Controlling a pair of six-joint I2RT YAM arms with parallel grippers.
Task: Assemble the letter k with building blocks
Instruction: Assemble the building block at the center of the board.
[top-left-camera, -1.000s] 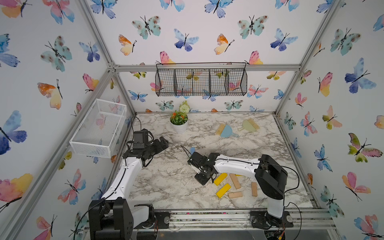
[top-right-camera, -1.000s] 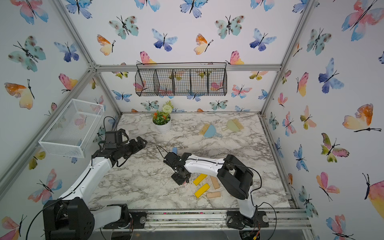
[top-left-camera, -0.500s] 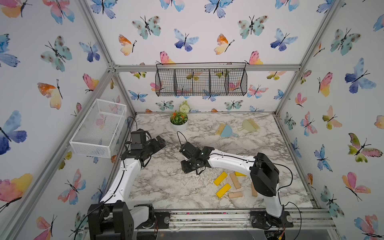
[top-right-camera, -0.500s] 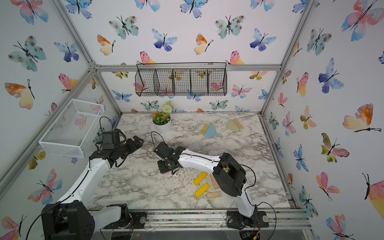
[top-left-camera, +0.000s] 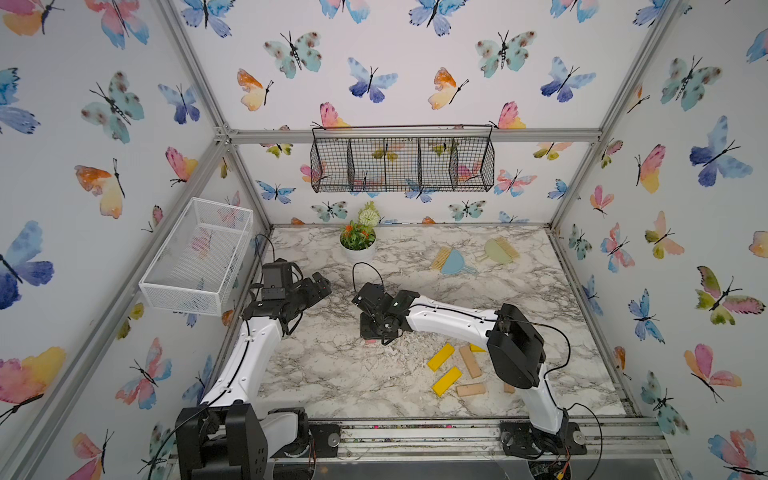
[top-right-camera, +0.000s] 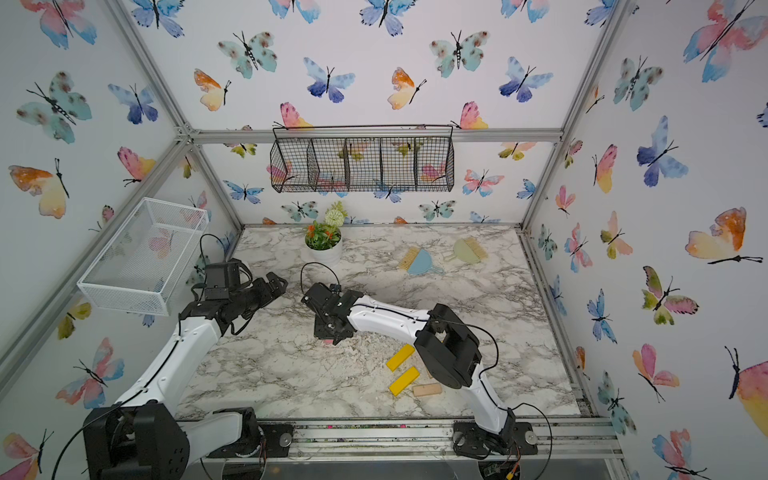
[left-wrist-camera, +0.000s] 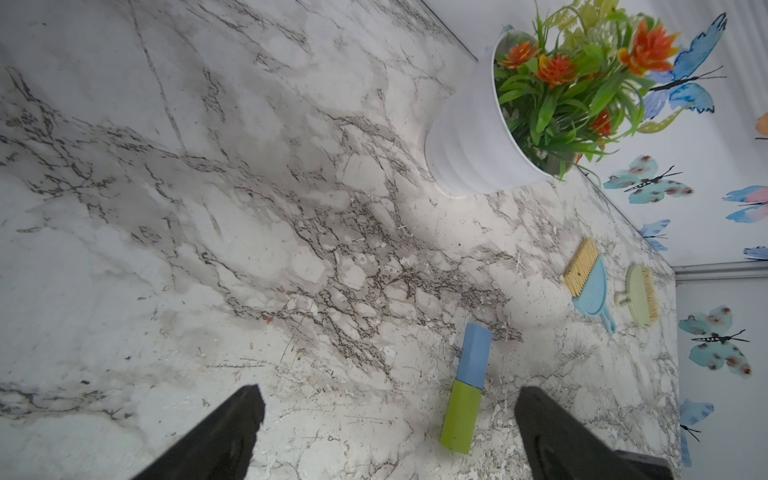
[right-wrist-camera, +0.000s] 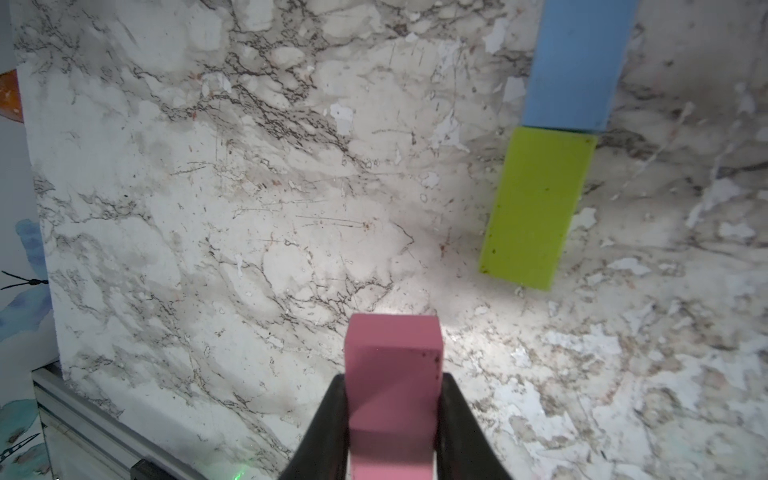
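Note:
My right gripper (right-wrist-camera: 392, 378) is shut on a pink block (right-wrist-camera: 392, 345), just above the marble near the table's middle. Only a sliver of the pink block (top-left-camera: 371, 341) shows under the right gripper (top-left-camera: 376, 328) in both top views. A light blue block (right-wrist-camera: 577, 62) and a green block (right-wrist-camera: 538, 208) lie end to end close beyond it. My left gripper (left-wrist-camera: 386, 399) hangs open and empty, with the green block (left-wrist-camera: 460, 417) between its fingers' line and the blue block (left-wrist-camera: 475, 357) past it. Yellow blocks (top-left-camera: 441, 357) (top-left-camera: 446, 381) and tan blocks (top-left-camera: 470, 361) (top-left-camera: 471, 389) lie near the right arm's base.
A white flower pot (top-left-camera: 358, 243) stands at the back. A blue dustpan (top-left-camera: 453, 262) and a green dustpan (top-left-camera: 498, 251) lie at the back right. A white mesh basket (top-left-camera: 197, 251) hangs on the left wall, a black wire basket (top-left-camera: 401, 164) on the back wall.
My right arm has swung left, away from the pile of blocks to the table's middle, with the pink block in its jaws. The left arm has barely shifted.

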